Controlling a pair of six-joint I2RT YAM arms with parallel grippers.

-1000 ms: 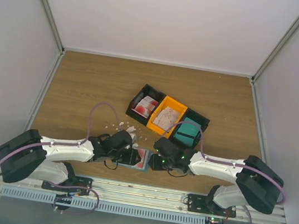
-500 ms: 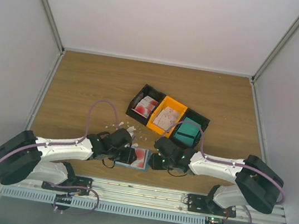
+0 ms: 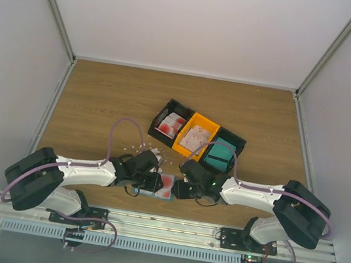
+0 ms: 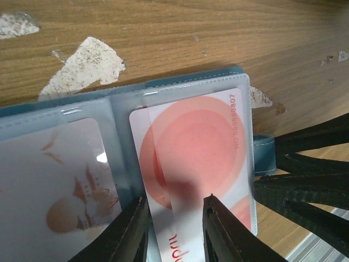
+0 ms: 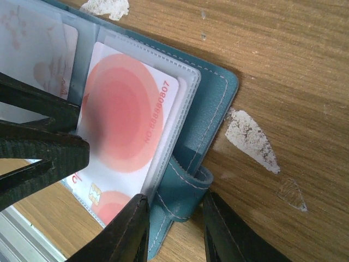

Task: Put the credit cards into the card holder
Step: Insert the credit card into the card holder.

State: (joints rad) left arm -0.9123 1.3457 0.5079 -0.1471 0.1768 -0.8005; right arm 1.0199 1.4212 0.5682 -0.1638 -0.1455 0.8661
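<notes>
Left wrist: we count two cards in one holder. Left gripper parted astride one card; right gripper grip unclear; scraps beside.

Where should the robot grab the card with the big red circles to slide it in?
By its long left edge, which seems to poke out of the clear pocket, coming from that open side. The rest of the red-circle card lies flat under the plastic of the card holder, so only that edge is free. The left hand is right there.

Wood-grain tabletop, plain white walls on three sides, metal rail along near edge, even light
</notes>
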